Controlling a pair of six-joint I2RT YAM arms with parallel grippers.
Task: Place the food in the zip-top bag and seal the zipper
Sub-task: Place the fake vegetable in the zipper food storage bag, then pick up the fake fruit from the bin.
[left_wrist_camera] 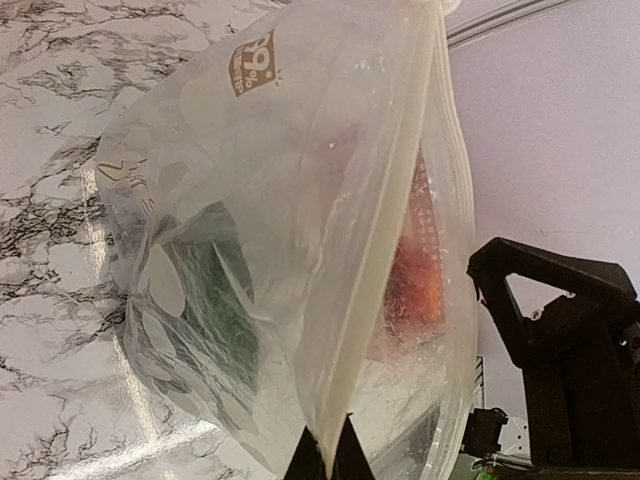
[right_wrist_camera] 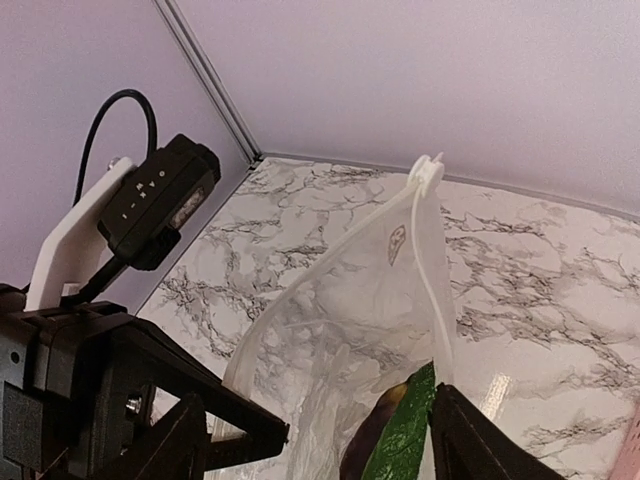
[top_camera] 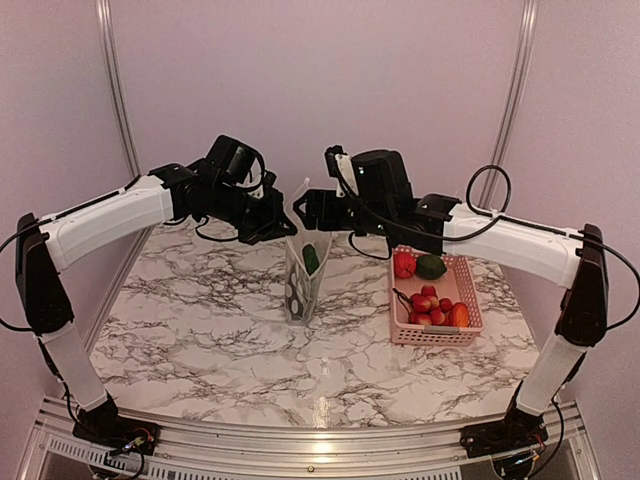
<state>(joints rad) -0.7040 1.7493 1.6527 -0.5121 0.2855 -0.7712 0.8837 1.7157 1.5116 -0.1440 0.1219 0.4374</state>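
The clear dotted zip-top bag [top_camera: 303,275] stands upright mid-table. A green cucumber [top_camera: 311,258] shows inside it; in the right wrist view the cucumber [right_wrist_camera: 405,435] lies beside a dark eggplant [right_wrist_camera: 368,445]. My left gripper [top_camera: 281,224] is shut on the bag's mouth edge, and in its wrist view the fingertips [left_wrist_camera: 330,462] pinch the whitish zipper [left_wrist_camera: 385,250]. My right gripper [top_camera: 303,208] hangs open over the bag's mouth [right_wrist_camera: 360,415], with nothing held. A red tomato [top_camera: 404,264], green pepper [top_camera: 431,266], strawberries [top_camera: 428,303] and orange carrot [top_camera: 459,315] lie in the basket.
The pink slotted basket [top_camera: 470,285] sits right of the bag on the marble table [top_camera: 200,330]. The two wrists are close together above the bag; the right gripper's black body [left_wrist_camera: 560,350] shows in the left wrist view. Walls close the back and sides.
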